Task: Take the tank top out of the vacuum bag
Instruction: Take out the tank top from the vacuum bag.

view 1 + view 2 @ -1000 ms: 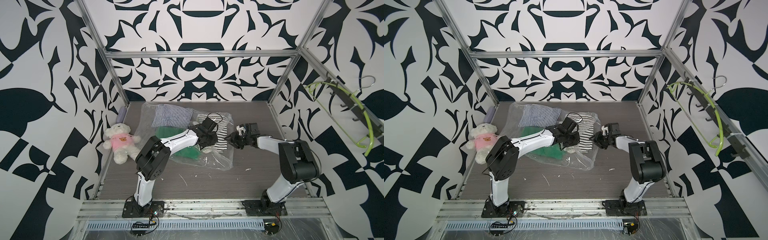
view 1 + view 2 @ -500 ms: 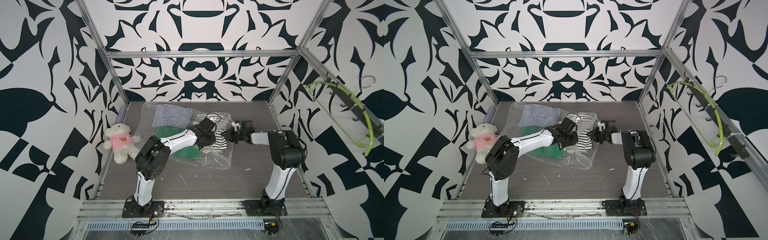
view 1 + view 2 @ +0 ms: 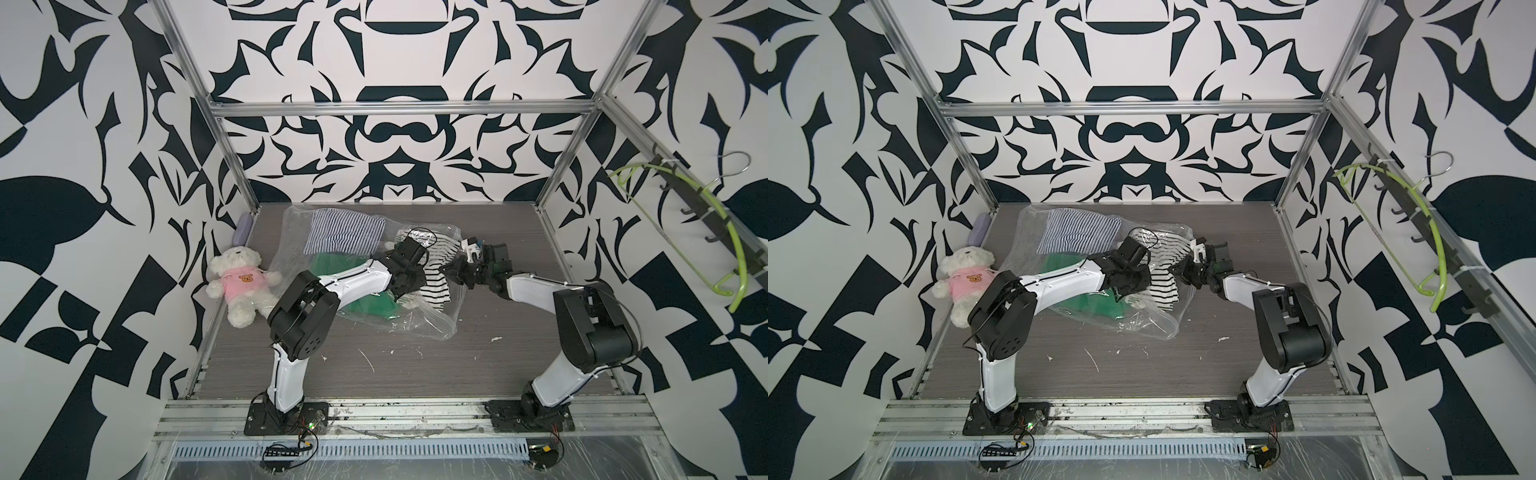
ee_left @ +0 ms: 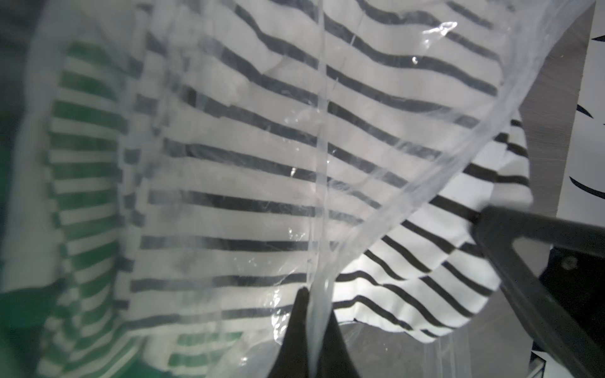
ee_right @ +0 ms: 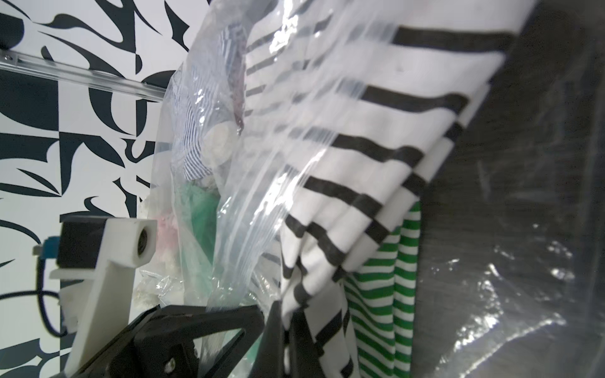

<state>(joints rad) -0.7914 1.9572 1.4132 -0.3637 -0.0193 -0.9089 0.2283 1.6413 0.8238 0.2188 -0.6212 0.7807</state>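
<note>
Right end effector [image 5: 284, 315] has advanced and clamped shut on the striped tank top [image 3: 435, 287], partly out of the mouth of the vacuum bag [image 3: 432, 326] near the middle of the surface [image 3: 498, 365]. Left end effector [image 4: 315, 296] pinches the bag's clear film — the anchor. Best practice: draw the top steadily toward the right edge while the film stays pinned, lest bag follow garment.

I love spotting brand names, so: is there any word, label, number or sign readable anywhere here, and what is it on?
No readable text anywhere.
Teddy bear: pink top shows a small bear-face picture, no letters.
Vacuum bag: clear plastic, no print seen.
Black-and-white striped top: stripes only.
Walls: abstract black shapes, not writing.
Robot arms: no label legible.
</note>
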